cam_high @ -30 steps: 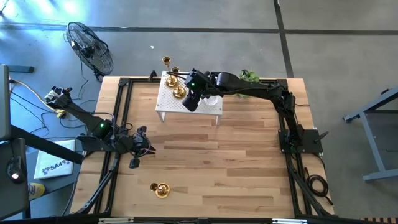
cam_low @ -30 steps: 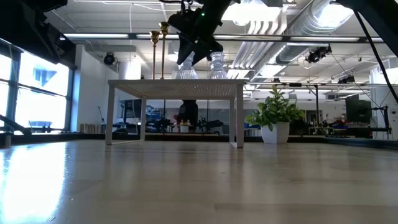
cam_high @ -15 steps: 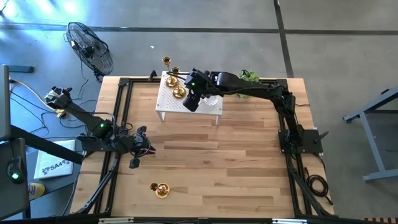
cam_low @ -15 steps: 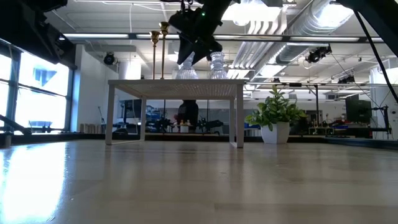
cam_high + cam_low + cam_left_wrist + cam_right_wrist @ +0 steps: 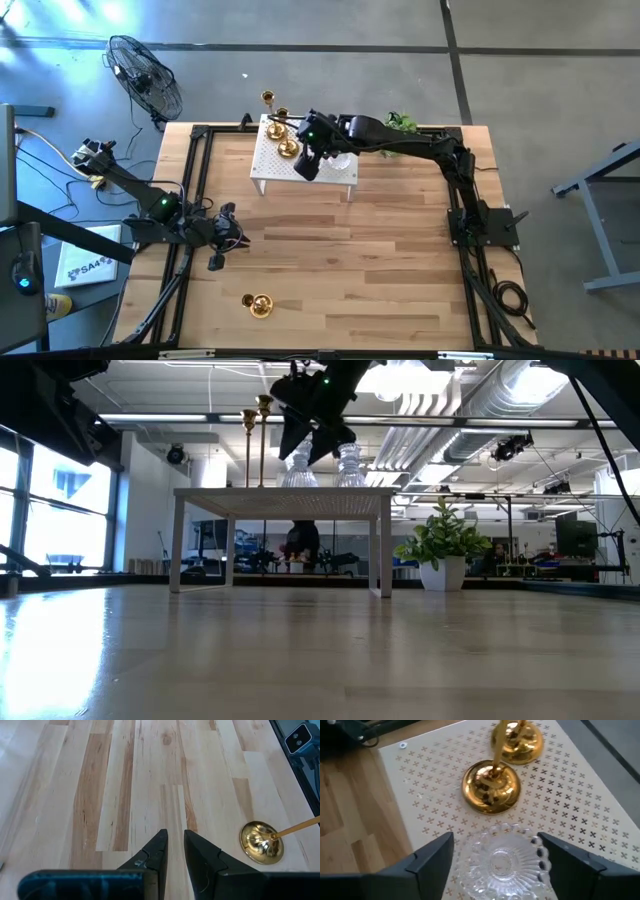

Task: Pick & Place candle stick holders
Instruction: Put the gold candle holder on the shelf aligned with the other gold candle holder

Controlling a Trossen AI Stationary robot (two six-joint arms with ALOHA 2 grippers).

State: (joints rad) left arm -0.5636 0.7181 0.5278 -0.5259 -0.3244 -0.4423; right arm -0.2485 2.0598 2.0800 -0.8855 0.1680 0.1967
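A white perforated stand point(image 5: 300, 165) at the table's far side bears two gold holders point(image 5: 491, 787) point(image 5: 517, 742) and two clear glass holders point(image 5: 297, 475) point(image 5: 348, 465), all upright on their bases. My right gripper point(image 5: 502, 862) is open above the stand. Its fingers point(image 5: 432, 860) stand on either side of one glass holder point(image 5: 506, 860), apart from it. A third gold holder point(image 5: 262, 842) seems to stand on its round base near the table's front left. My left gripper point(image 5: 175, 845) is all but shut, with a narrow gap, and empty near the table's left edge point(image 5: 225, 238).
A potted plant point(image 5: 442, 550) stands at the table's far right, beyond the stand. A black frame point(image 5: 195, 200) runs along the table's sides. A fan point(image 5: 145, 75) stands on the floor beyond the far left corner. Bare wood point(image 5: 350, 260) lies between the stand and the front edge.
My right gripper's fingers have spread apart over the glass holder on the stand. The holder stays upright where it was. My left gripper has kept still.
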